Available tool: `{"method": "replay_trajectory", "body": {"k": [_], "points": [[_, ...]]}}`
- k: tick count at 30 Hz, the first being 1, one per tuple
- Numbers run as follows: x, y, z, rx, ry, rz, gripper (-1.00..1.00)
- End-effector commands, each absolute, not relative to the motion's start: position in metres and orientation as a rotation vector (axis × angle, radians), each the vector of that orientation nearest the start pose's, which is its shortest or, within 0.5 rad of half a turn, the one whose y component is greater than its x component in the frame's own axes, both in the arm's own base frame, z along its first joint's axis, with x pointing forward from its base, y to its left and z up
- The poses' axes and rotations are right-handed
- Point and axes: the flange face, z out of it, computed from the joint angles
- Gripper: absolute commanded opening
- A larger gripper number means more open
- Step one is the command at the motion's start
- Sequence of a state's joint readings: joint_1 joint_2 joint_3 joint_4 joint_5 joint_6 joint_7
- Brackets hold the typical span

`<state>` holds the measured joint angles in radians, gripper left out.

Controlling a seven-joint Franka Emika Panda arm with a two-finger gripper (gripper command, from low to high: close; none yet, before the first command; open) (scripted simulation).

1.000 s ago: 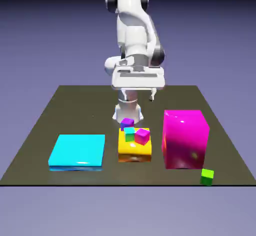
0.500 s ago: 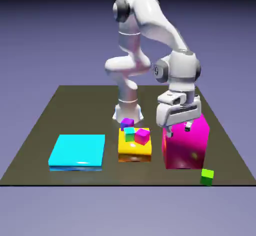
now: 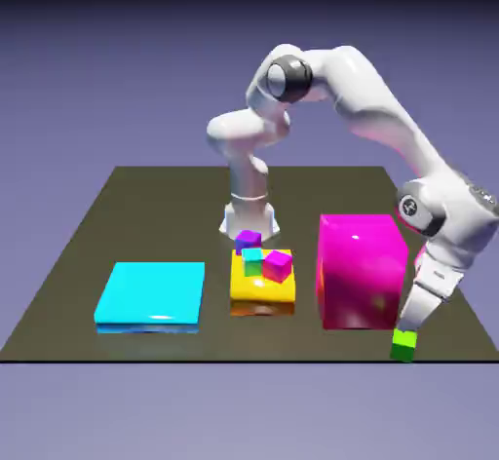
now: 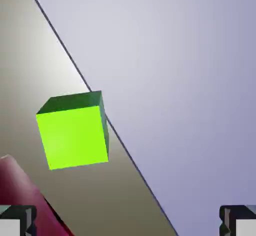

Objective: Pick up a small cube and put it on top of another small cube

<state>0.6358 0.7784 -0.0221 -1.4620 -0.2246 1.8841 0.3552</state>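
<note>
Green cube, open gripper above

- Dark tabletop: bore the robot base near its middle.
- Cyan slab: lay flat at the exterior view's left.
- Orange block: sat centrally.
- Magenta block: stood at right.
- Green cube: rested at the near edge.

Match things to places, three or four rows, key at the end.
1. green cube
2. cyan slab
3. teal cube
4. end effector

A. on the orange block
B. open, nothing between its fingertips
C. by the table's edge, near the magenta block
D. on the table, at the exterior view's left

Pairs: 1-C, 2-D, 3-A, 4-B
</note>
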Motion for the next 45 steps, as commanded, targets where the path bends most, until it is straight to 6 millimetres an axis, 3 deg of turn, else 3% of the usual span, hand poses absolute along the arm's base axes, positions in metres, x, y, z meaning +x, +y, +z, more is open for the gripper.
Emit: {"method": "replay_trajectory", "body": {"k": [1, 2, 4, 7, 8, 9, 10, 13, 14, 18, 27, 37, 45], "points": [[0.560, 0.389, 0.186, -3.425, -0.689, 0.419, 0.00], [0.555, 0.398, 0.174, -3.433, -0.738, 0.461, 0.00], [0.555, 0.399, 0.173, -3.433, -0.742, 0.465, 0.00], [0.547, 0.378, 0.113, -3.433, -0.742, 0.465, 0.00], [0.547, 0.377, 0.109, -3.433, -0.742, 0.465, 0.00], [0.547, 0.377, 0.109, -3.433, -0.742, 0.465, -1.00], [0.547, 0.377, 0.109, -3.433, -0.742, 0.465, -1.00], [0.554, 0.397, 0.169, -3.433, -0.742, 0.465, -1.00], [0.574, 0.381, 0.186, -3.417, -0.692, 0.433, -1.00], [0.581, 0.323, 0.221, -3.422, -0.452, 0.463, -1.00], [0.558, 0.195, 0.285, -3.371, 0.074, 0.526, -1.00], [0.482, 0.073, 0.329, -3.222, 0.625, 0.582, -1.00], [0.396, 0.002, 0.338, -3.041, 1.029, 0.616, -1.00]]}}
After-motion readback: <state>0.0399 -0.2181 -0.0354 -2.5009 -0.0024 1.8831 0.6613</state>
